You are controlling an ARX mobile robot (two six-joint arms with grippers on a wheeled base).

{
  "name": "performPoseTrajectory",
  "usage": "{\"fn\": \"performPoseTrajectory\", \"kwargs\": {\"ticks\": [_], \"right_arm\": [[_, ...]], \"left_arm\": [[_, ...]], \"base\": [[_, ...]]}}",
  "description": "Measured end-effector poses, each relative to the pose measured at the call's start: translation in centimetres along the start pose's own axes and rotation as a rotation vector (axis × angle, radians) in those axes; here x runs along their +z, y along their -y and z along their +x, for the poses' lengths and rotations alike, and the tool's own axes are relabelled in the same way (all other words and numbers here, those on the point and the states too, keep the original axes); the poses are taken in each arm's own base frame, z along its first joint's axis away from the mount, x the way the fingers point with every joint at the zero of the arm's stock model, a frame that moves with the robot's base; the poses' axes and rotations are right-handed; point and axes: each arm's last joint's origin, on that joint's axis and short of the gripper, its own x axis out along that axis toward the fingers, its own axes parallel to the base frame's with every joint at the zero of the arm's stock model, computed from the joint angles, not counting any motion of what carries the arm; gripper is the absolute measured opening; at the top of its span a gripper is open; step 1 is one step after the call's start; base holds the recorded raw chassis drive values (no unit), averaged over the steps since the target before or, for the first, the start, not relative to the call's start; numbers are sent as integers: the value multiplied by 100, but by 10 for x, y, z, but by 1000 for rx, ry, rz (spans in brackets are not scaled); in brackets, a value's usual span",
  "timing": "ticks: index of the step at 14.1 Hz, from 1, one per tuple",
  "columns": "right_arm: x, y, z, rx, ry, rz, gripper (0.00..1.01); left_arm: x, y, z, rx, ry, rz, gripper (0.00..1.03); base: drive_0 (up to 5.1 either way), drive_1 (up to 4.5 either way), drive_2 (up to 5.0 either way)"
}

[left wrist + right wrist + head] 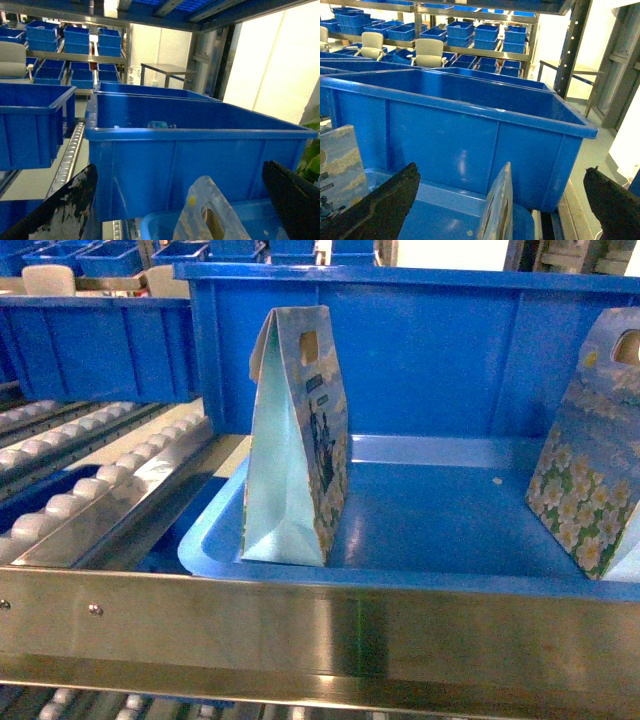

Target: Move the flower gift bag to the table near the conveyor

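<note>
- Blue plastic bin (420, 350), large, deep-walled, standing just behind a shallow tray; the same bin fills the middle of both wrist views.
- Steel rail (320, 625), brushed and shiny, running across the bottom of the head view in front of the tray.
- Conveyor (70, 495), tracks of small pale rollers in steel frames, to the left of the tray.
- Shallow blue tray (440, 515), pale blue floor, holding two gift bags.
- Flower gift bag (590, 465), white daisies on a green-blue ground, die-cut handle hole at the top, standing at the tray's right end, partly cut off by the frame edge.
- Second gift bag (300, 445), upright near the tray's left end, pale blue gusset side facing the camera, printed face turned right.
- Left claw (195, 200), dark fingers spread wide, released, a bag's handle top showing between them.
- Right claw (502, 205), fingers likewise spread apart, released, a bag's thin edge standing between them, untouched.
</note>
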Motion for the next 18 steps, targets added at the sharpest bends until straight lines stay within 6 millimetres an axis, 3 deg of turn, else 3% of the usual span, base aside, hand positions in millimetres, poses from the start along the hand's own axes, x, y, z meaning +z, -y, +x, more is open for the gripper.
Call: {"fn": "performPoseTrajectory", "kwargs": {"ticks": [6, 11, 18], "right_arm": [[-2, 3, 4, -13, -9, -1, 98], [-25, 10, 22, -6, -101, 12, 98], [-37, 19, 45, 15, -192, 31, 98]], "left_arm": [[0, 0, 0, -1, 1, 0, 98], [0, 0, 0, -1, 1, 0, 98], [0, 0, 0, -1, 1, 0, 98]], "base": [[0, 0, 0], [0, 0, 0], [0, 0, 0]]}}
